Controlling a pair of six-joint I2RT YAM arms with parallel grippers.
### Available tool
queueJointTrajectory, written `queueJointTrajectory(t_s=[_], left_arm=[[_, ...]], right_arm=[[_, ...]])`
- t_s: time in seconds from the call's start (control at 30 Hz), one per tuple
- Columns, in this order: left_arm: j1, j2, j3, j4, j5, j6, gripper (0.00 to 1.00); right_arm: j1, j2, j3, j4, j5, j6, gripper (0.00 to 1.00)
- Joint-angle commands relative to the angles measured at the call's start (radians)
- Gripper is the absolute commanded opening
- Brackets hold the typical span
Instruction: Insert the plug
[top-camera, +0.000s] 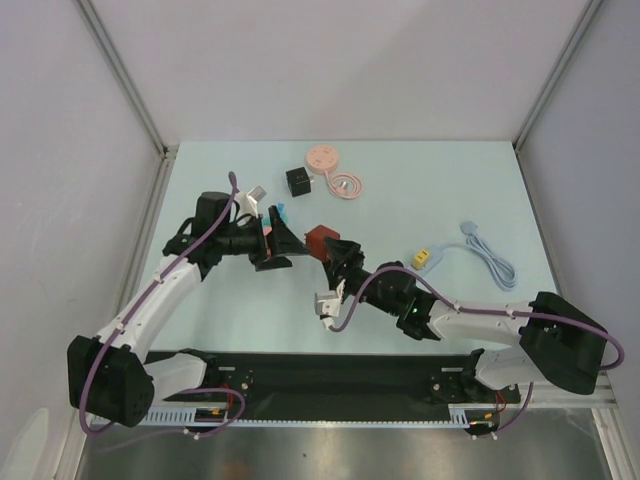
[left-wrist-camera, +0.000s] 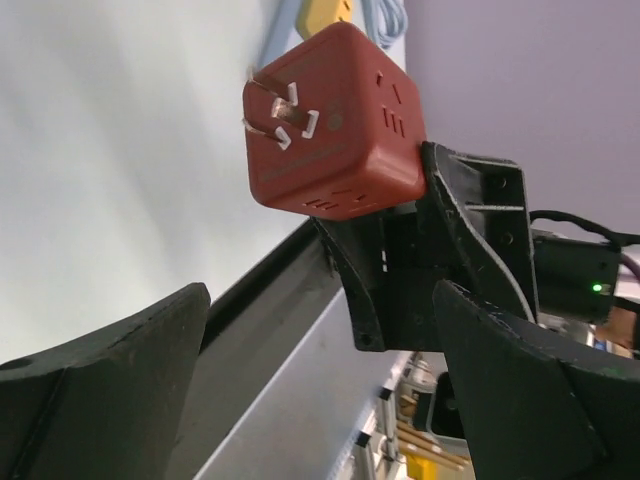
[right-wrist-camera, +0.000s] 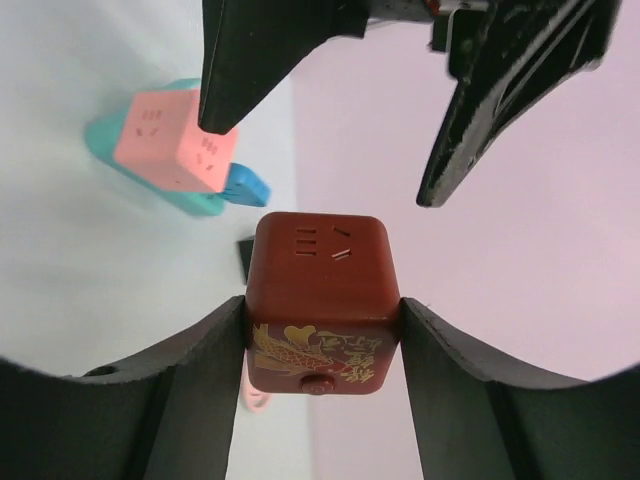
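Observation:
The plug is a red cube (top-camera: 322, 240) with metal prongs (left-wrist-camera: 275, 110) on one face and socket slots on the others. It is held off the table, near the middle. My right gripper (right-wrist-camera: 322, 305) is shut on it, with a finger pressed against each side and a gold fish print facing the camera. My left gripper (left-wrist-camera: 320, 295) is open and empty. It points at the cube's pronged face from just to the left (top-camera: 290, 248). A pink cube (right-wrist-camera: 165, 135) on a teal base (right-wrist-camera: 200, 200) lies on the table behind the left gripper.
At the back lie a black cube (top-camera: 298, 181), a pink round reel (top-camera: 323, 157) and a pink coiled cable (top-camera: 347, 186). A grey cable (top-camera: 490, 255) with a yellow connector (top-camera: 424, 258) lies on the right. Frame posts stand at the back corners.

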Motion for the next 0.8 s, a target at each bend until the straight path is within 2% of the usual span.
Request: queueJointTrajectory(t_s=[0.0,0.07,0.1,0.17,0.2,0.23,0.43,0.57,0.77], left_arm=[[0.011,0.004,0.023,0.072,0.094,-0.111,1.00],[0.011,0.000,-0.015,0.123,0.135,-0.174,1.00],[0.014,-0.002,-0.070,0.237,0.167,-0.282,1.00],[0.014,-0.002,-0.129,0.443,0.229,-0.409,1.00],[0.014,0.000,-0.152,0.514,0.237,-0.505,1.00],[0.014,0.001,-0.170,0.545,0.238,-0.532,0.99],[0.014,0.030,-0.155,0.545,0.218,-0.552,0.99],[0.014,0.055,-0.181,0.661,0.222,-0.631,0.99],[0.014,0.099,-0.183,0.720,0.212,-0.658,0.96]], right_arm=[[0.029,-0.053,-0.018,0.127,0.108,-0.225,0.00],[0.039,-0.074,-0.031,0.126,0.130,-0.283,0.00],[0.045,-0.077,-0.037,0.123,0.139,-0.300,0.00],[0.059,-0.089,-0.052,0.147,0.156,-0.340,0.00],[0.064,-0.089,-0.058,0.164,0.159,-0.351,0.00],[0.067,-0.091,-0.066,0.179,0.160,-0.362,0.00],[0.095,-0.057,-0.087,0.262,0.199,-0.409,0.00],[0.096,-0.050,-0.089,0.267,0.200,-0.411,0.00],[0.110,-0.040,-0.078,0.273,0.197,-0.416,0.00]])
